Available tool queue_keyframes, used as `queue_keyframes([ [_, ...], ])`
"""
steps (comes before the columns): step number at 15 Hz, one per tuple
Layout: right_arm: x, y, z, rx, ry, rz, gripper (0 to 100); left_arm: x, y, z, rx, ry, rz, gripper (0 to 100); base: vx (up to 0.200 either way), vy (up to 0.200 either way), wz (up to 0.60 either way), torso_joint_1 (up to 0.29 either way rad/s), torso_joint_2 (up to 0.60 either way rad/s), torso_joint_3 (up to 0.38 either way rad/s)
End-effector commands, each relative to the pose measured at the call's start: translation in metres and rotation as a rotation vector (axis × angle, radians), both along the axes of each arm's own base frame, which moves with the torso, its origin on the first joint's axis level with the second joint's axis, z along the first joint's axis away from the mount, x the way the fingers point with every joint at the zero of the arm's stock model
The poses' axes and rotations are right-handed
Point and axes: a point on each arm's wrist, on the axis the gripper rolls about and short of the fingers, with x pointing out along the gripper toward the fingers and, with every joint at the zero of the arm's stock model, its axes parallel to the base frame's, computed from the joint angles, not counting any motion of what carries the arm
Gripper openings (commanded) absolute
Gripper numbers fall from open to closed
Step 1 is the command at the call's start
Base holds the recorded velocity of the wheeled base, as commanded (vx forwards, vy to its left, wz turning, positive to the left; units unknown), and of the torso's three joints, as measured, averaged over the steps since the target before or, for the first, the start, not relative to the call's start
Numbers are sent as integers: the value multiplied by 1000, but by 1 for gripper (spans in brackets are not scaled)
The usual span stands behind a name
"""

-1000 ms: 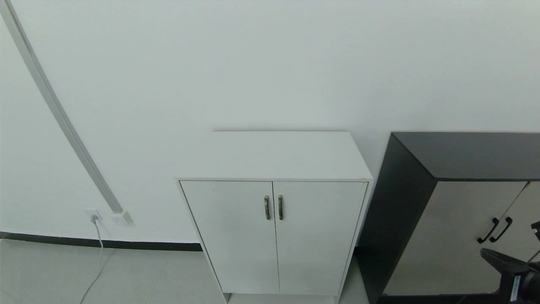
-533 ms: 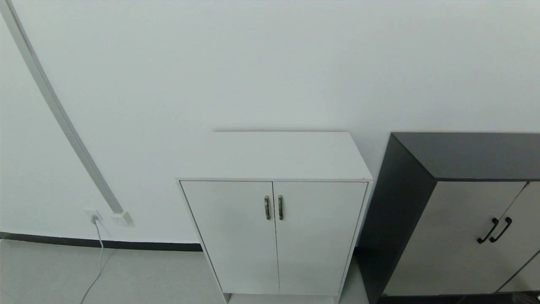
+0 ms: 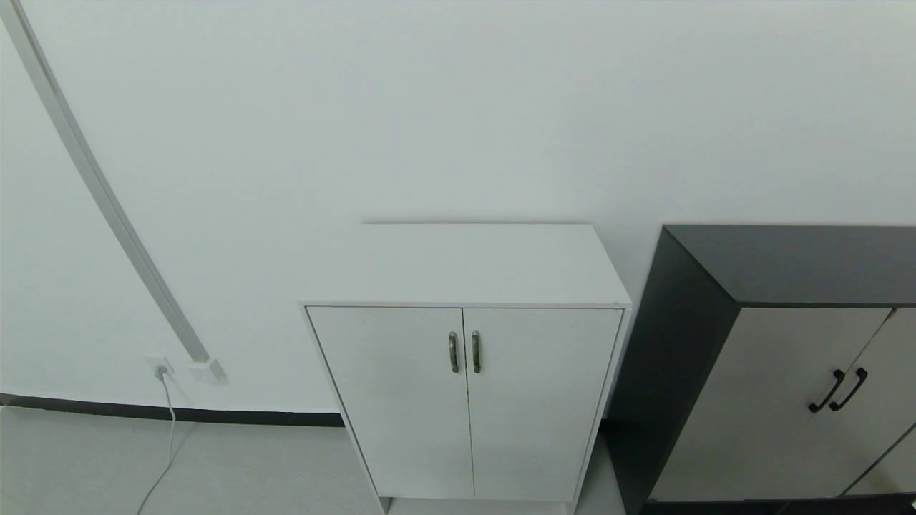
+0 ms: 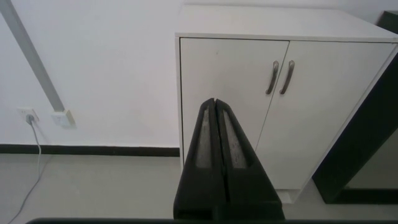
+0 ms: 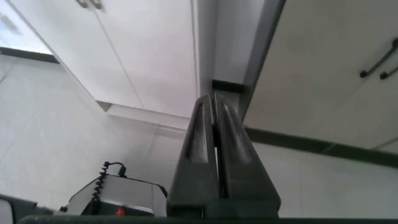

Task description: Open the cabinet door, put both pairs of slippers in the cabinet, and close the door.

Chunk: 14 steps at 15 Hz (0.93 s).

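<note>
White cabinet (image 3: 465,400) stands against the far wall, both doors shut, handles (image 3: 453,352) side by side at the middle seam. Left pincer (image 4: 215,102) pressed together, empty, in front of the left door, apart from it. Right pincer (image 5: 213,99) pressed together, empty, low over the floor (image 5: 56,118) near the dark cabinet (image 3: 687,343) on the right.

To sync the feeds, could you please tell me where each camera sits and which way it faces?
Head: on the robot's head, looking down at the closed white cabinet and dark cabinet.
Left wrist: on that wrist, facing the white cabinet's front; shut left gripper in foreground.
Right wrist: on that wrist, aimed low between both cabinets; shut right gripper in foreground.
Shared: head and left wrist show the handles.
</note>
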Motion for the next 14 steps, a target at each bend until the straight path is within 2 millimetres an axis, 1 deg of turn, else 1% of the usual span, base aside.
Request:
queue_keyframes([
  [1,-5,-1,0,7,-62,5,0,0,0,0,0,1,2,0,0,0,0,0,0,0],
  [3,-13,-2,0,11,-160,2,0,0,0,0,0,1,2,0,0,0,0,0,0,0],
  [5,-16,-2,0,14,-190,-1,0,0,0,0,0,1,0,0,0,0,0,0,0,0],
  [7,-18,-4,1,-13,-218,-91,0,0,0,0,0,1,2,0,0,0,0,0,0,0],
  [8,-19,-5,1,-35,-235,-106,0,0,0,0,0,1,2,0,0,0,0,0,0,0],
  [10,-20,-5,0,-32,-258,-92,0,0,0,0,0,1,0,0,0,0,0,0,0,0],
  [12,-21,-2,0,0,-256,9,0,0,0,0,0,1,0,0,0,0,0,0,0,0],
  [14,-21,-2,0,-7,-253,15,0,0,0,0,0,1,0,0,0,0,0,0,0,0],
])
